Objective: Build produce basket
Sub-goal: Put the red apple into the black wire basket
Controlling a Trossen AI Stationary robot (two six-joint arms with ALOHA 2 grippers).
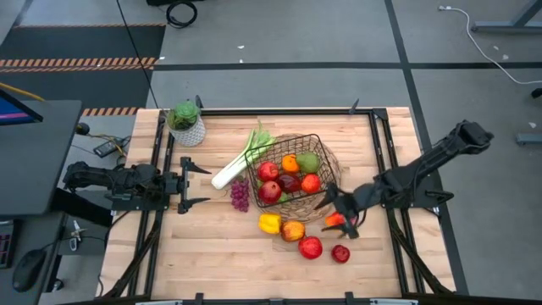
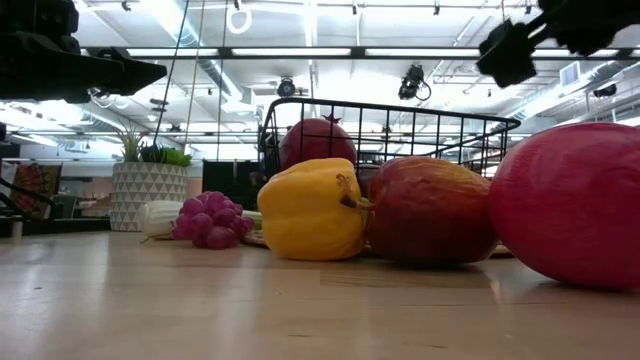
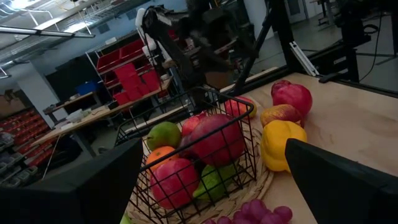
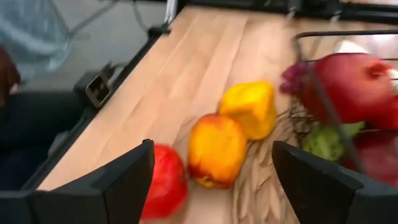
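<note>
Basket with red apples, orange, green pear.

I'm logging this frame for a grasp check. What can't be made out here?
- Right pincer, high view: an orange item sits at its tips; too small to tell whether it is gripped. The right wrist view shows no such item between the fingers.
- Basket contents, low view: mostly hidden behind the yellow pepper and the apple.
- Big red fruit, low view: cut off by the right edge.
- Leek, low view: mostly hidden by the grapes.
</note>
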